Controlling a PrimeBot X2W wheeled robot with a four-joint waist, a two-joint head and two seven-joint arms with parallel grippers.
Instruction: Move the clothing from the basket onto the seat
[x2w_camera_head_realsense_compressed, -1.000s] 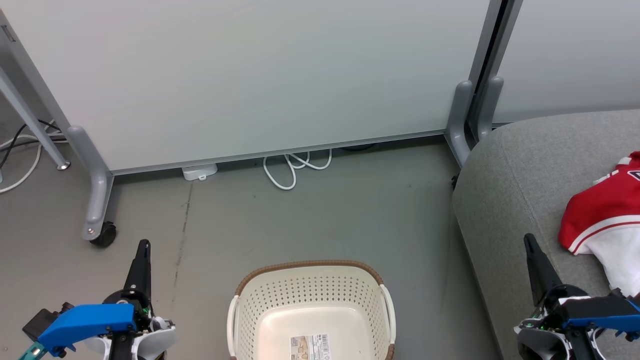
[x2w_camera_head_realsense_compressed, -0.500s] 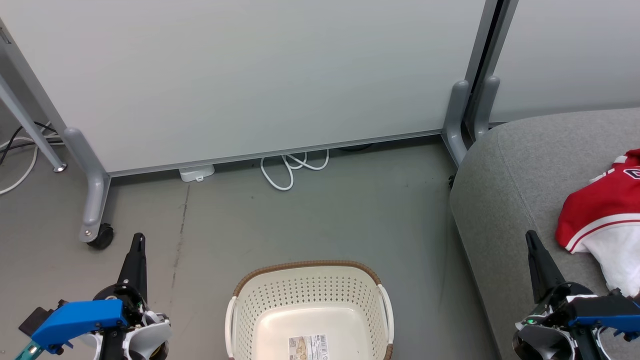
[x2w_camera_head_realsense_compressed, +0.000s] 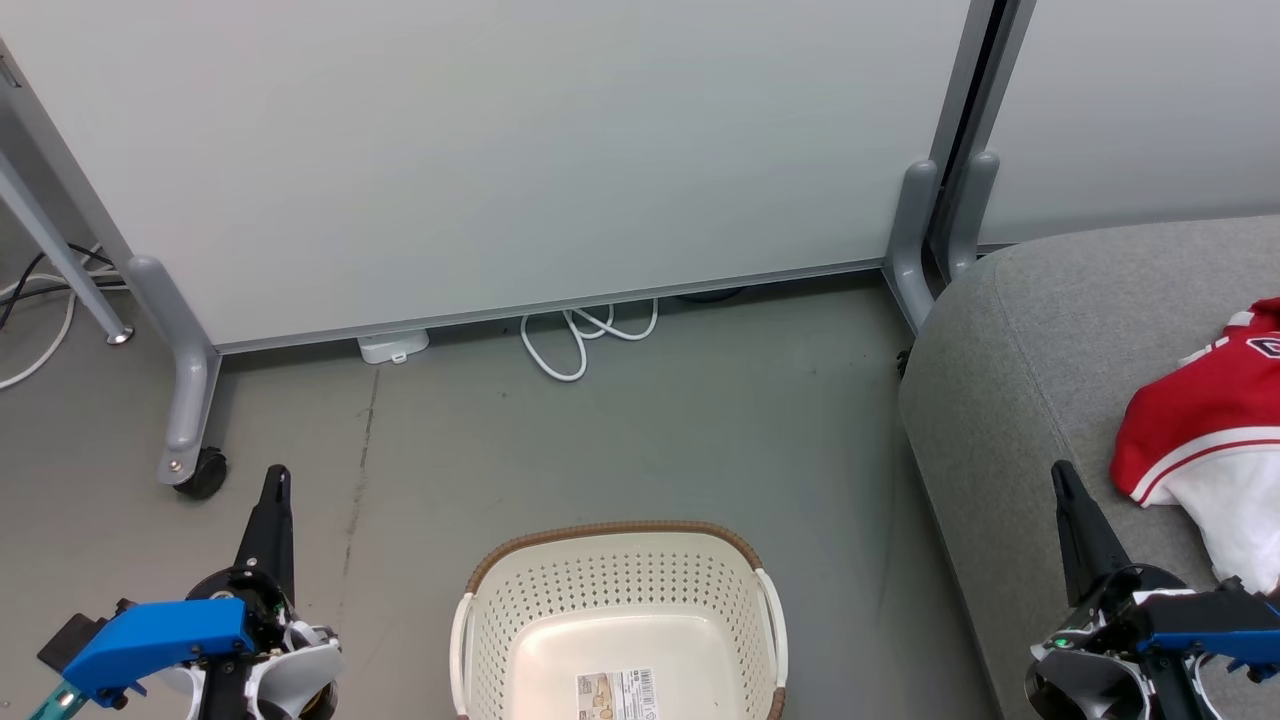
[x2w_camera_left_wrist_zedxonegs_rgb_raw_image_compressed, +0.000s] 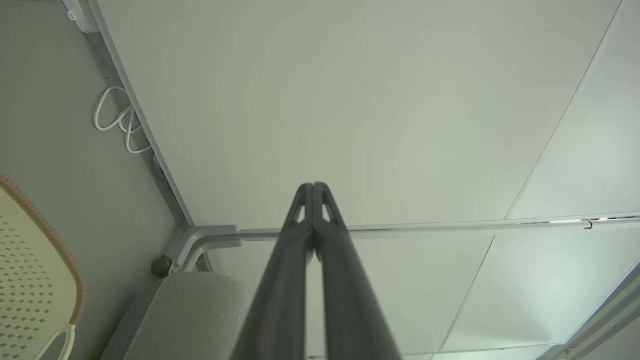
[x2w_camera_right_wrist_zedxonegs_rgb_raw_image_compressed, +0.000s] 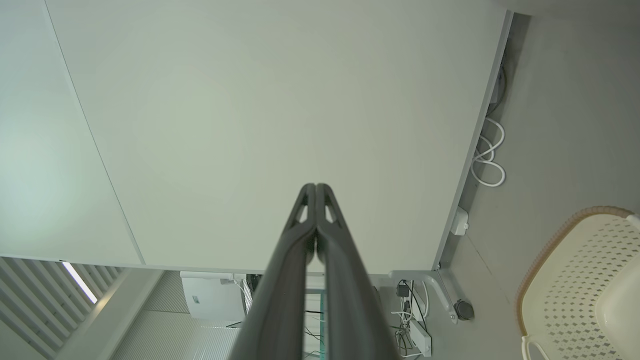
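A grey floor (x2w_camera_head_realsense_compressed: 650, 440) is bounded at 12 o'clock by a pale partition panel (x2w_camera_head_realsense_compressed: 500, 150). A looped white cable (x2w_camera_head_realsense_compressed: 583, 335) is laid under the panel's lower edge, with a small white box (x2w_camera_head_realsense_compressed: 394, 346) near it toward 9 o'clock. A black caster (x2w_camera_head_realsense_compressed: 205, 472) is carried by the grey panel foot (x2w_camera_head_realsense_compressed: 185, 370) at 9 o'clock. A second panel (x2w_camera_head_realsense_compressed: 1140, 110) is set at 2 o'clock.

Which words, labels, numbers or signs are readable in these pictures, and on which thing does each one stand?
Sticker on the bottom of the basket: a barcode and small print, too small to read.
Jersey on the seat: a dark mark at the head view's right edge, cut off, not readable.
No other writing can be made out.
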